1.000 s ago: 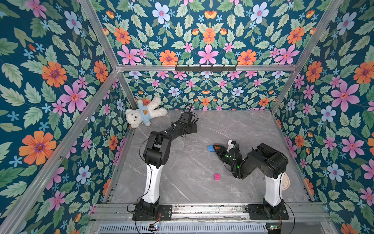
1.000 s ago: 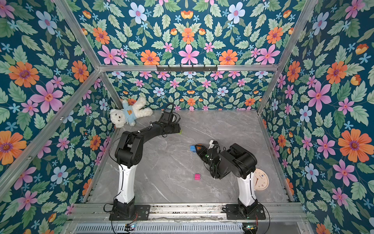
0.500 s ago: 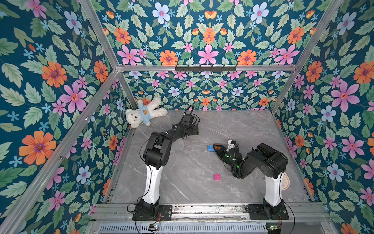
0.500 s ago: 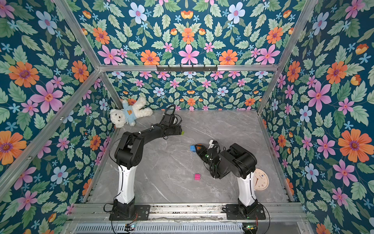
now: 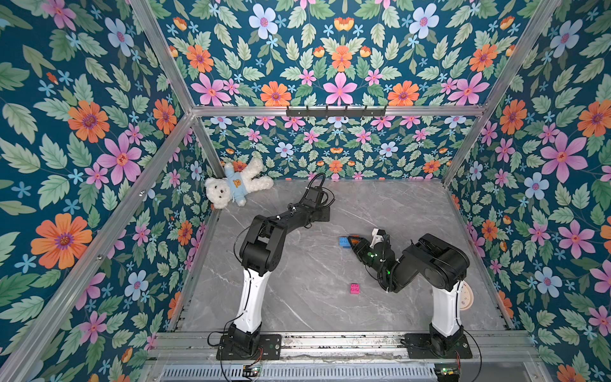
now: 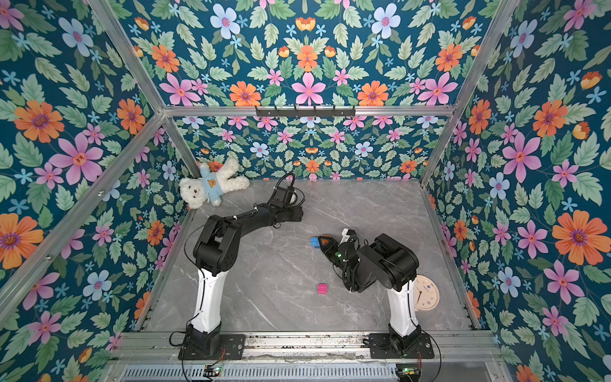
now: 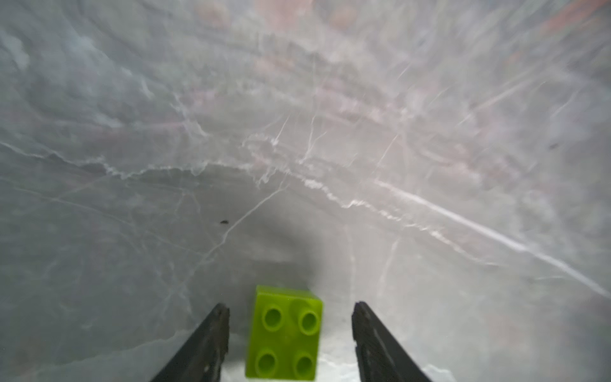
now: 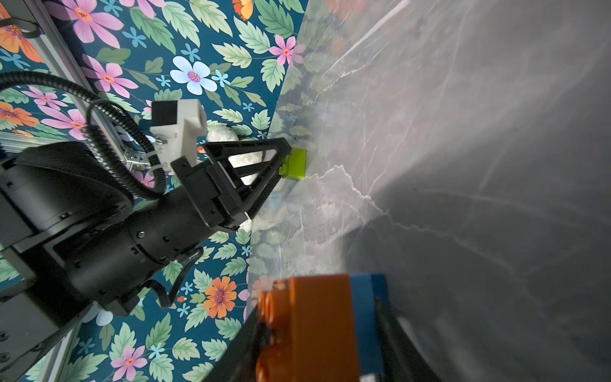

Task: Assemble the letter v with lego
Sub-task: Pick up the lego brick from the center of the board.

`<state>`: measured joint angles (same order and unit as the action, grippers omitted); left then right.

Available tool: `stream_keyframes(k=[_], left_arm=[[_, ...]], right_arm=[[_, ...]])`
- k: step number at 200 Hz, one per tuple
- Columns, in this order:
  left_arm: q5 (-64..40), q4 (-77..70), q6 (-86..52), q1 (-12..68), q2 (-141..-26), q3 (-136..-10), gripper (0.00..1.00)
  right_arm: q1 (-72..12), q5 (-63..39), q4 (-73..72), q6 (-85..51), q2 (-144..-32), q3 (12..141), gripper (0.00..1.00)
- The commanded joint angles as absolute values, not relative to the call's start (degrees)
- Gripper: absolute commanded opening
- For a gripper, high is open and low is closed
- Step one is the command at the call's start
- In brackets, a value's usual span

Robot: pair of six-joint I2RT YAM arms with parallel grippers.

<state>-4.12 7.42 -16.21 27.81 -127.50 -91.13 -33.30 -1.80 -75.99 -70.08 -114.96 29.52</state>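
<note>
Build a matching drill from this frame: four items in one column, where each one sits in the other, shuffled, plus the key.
Items
1. lime brick
2. orange brick
3. pink brick
4. teddy bear

Places
A. alone on the table, between the two arms
B. between the open fingers of the left gripper, not yet gripped
C. far corner on the left arm's side
D. clamped in the right gripper, joined to a blue brick

Pairs: 1-B, 2-D, 3-A, 4-C
</note>
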Motion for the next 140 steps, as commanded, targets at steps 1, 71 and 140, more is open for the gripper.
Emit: stream_keyframes(k=[1,71,140], left_arm=[[-2.5,9.2,-13.1,28.0,-127.9,-91.7,0.58],[-2.5,8.4,-13.2,28.2,-127.5,-91.1,0.41],[0.5,15.1,-29.6,31.7,-115.2,-83.7,0.17]], right_arm=[[-33.3,-1.7,-75.5,-69.8,-115.2,29.3,0.29],[-33.4,-1.9,-75.8,-70.0,-115.8,29.6,0.27],[-33.4,-1.5,-75.7,-69.8,-116.4,29.7,0.25]])
